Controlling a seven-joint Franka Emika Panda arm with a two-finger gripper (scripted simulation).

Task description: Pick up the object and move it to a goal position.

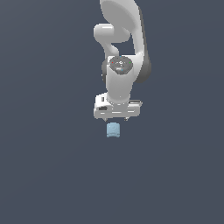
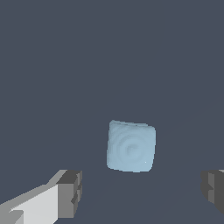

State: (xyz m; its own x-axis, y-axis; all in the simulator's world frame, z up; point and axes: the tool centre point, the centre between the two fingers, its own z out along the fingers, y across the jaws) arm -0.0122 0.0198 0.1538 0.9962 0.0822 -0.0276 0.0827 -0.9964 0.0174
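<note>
Nearest the wrist camera: the two fingers (image 2: pixel 70 192) of the gripper (image 2: pixel 142 192), dark grey blocky pads on a white body. One pad sits at each side of the view with a wide gap between them; jaws spread wide, holding nothing.

The block (image 2: pixel 131 146) lies beyond the pads, seen through that gap, nearer the pad with the white body showing. It is clearly narrower than the gap, with free room on both flanks. No pad touches it.

Block: light blue, roughly cube-shaped, corners rounded, edges soft. Top face shows faint concentric ripples. Matte, no gloss. It is turned slightly askew to the line between the pads.

Exterior view: the gripper (image 1: pixel 117 118) hangs from the arm (image 1: pixel 120 65), pointing straight down. The block (image 1: pixel 113 130) is just below the fingertips, apart from them, a touch toward the exterior view's left of the gripper's middle. The gripper's white body is wider than the block.

Arm: smooth white shells with dark grey joints, a round dark cap on the wrist above the gripper.

The floor (image 1: pixel 43 175) is a plain, flat dark blue-grey with no visible edge or texture. Around the block it is open on every side.
</note>
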